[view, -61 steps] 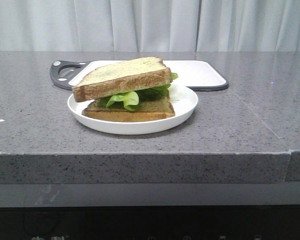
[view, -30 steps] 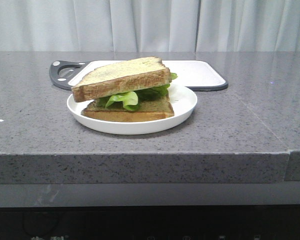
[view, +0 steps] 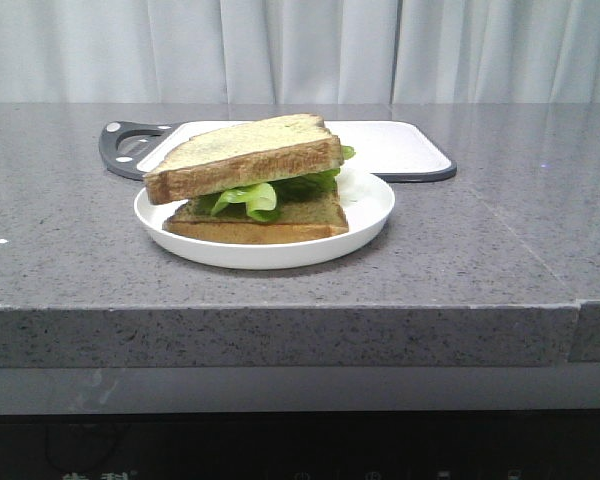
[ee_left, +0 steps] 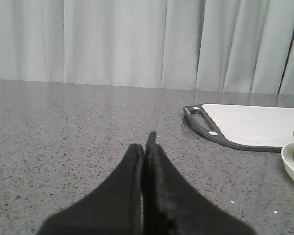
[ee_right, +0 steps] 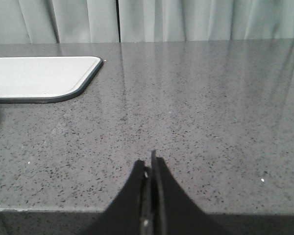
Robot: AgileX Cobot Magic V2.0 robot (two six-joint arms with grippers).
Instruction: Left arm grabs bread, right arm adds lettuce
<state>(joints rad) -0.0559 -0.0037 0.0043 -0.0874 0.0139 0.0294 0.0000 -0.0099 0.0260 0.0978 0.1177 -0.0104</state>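
Note:
On the white plate the thick bread lies tilted on top of the green lettuce, which rests on a thinner toast slice. No arm shows in the front view. My left gripper is shut with nothing in it, low over the grey counter, well to the left of the plate's rim. My right gripper is shut and empty too, above the counter's front edge, to the right of the plate.
A white cutting board with a dark grey rim and handle lies behind the plate; it also shows in both wrist views, board and board. The counter's front edge runs close below the plate. Curtains hang behind.

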